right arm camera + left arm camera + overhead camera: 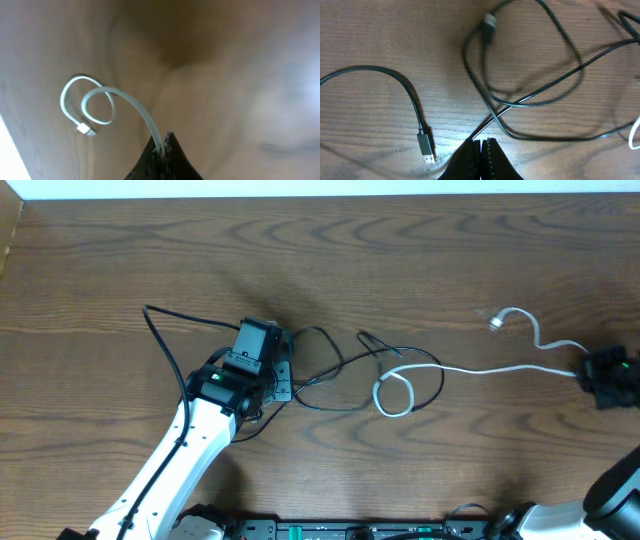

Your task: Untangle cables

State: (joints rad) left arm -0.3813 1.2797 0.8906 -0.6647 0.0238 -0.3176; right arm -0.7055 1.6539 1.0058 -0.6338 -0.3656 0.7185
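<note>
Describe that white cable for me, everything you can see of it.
The white cable is a thin, smooth, flexible cord lying on the wooden table. One small pale plug end lies free, with wavy cord behind it. The right gripper is shut on the cord. From there it runs left to a small loop mid-table, crossing the black cable.
</note>
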